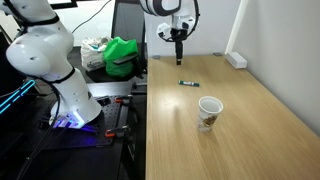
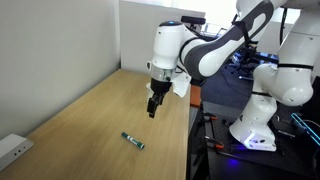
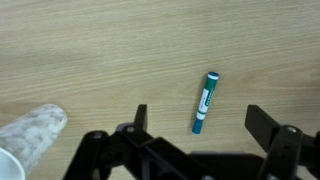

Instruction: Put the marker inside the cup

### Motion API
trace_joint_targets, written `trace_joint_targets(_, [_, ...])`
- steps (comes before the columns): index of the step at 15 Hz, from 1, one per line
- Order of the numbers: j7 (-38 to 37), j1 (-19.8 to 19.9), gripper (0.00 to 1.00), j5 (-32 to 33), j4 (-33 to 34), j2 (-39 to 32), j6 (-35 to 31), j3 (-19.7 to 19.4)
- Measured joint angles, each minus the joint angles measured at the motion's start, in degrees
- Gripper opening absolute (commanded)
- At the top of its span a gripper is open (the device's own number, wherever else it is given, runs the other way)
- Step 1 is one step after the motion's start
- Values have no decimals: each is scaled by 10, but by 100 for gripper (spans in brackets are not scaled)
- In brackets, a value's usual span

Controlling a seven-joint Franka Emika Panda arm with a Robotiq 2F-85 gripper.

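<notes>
- Light wooden desk [image 1: 250, 120] fills most of the scene. It stands against a white wall, and its grain is clear in the wrist view [image 3: 100, 50].
- The white robot arm [image 2: 215, 50] reaches from its base beside the desk out over the surface [image 2: 90, 120].
- A green bundle [image 1: 120, 55] lies on the dark furniture beside the desk. I cannot tell what it is.
- A small white box [image 1: 236, 60] sits at the wall edge of the desk.
- The end effector [image 2: 152, 110] hangs above the desk and points down. It touches nothing, and in both exterior views it is clearly off the surface [image 1: 179, 55].
- In the wrist view the end effector [image 3: 200, 122] has its two dark fingers [image 3: 262, 122] spread wide apart, and nothing is held between them.
- The cup [image 1: 209, 112] stands upright on the desk, well apart from the end effector. It is white with a brownish pattern on its lower side, and the wrist view shows it at the lower left edge [image 3: 30, 135].
- The marker [image 1: 187, 83] lies flat on the desk, between the end effector and the cup in an exterior view.
- In the wrist view the marker [image 3: 206, 102] is teal with a white label, and it lies in the gap between the open fingers, on the surface below them.
- In an exterior view the marker [image 2: 133, 140] is near the end effector, a little in front of it, not under the fingertips.
</notes>
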State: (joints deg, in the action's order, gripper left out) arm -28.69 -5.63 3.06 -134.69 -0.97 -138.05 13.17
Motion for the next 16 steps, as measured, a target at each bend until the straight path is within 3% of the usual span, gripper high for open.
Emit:
trace_joint_targets(8, [-52,-28,100,0,25,-97,-97,-26])
trace_joint_targets(16, [-106,-73,100,0,88,-179,-100,-72])
